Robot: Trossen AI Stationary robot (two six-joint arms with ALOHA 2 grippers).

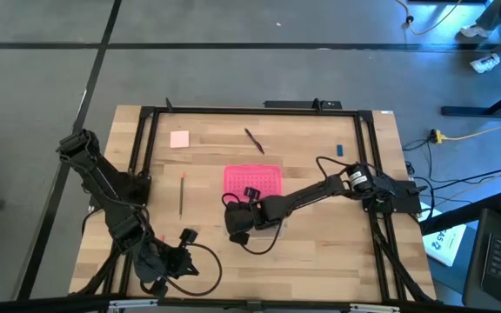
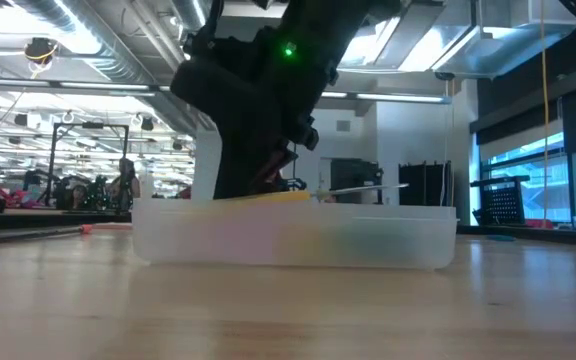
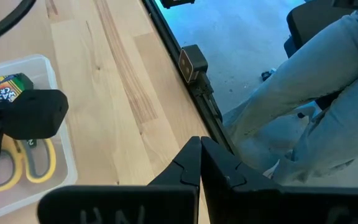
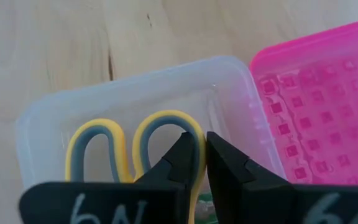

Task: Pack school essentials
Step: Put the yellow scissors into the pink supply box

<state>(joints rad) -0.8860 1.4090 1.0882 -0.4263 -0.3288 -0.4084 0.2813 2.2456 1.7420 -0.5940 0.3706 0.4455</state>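
Note:
A clear case (image 4: 55,112) lies at mid-table with its pink lid (image 4: 316,93) beside it. Over the case, my right gripper (image 4: 205,146) is shut on yellow-handled scissors (image 4: 98,134). In the low view their blade (image 2: 368,188) juts out level, just above the case's rim (image 2: 298,210). A yellow-green crayon box (image 3: 11,84) lies inside the case. On the table lie a pink pad (image 1: 179,138), a dark pen (image 1: 254,140), a blue piece (image 1: 340,149) and a pencil (image 1: 182,193). My left gripper (image 3: 201,146) hangs shut near the table's front left, touching nothing. My right gripper pinches the rim of one of the scissors' handle loops (image 4: 194,127) between its two fingers, coming slanting down from above. The scissors lie about level at the height of the case's rim. I cannot tell whether they rest on anything inside.
A black frame (image 1: 146,156) runs around the work area on the wooden table. A person's legs in jeans (image 3: 303,106) show beyond the table's edge in the left wrist view. Bare wood lies in front of the case.

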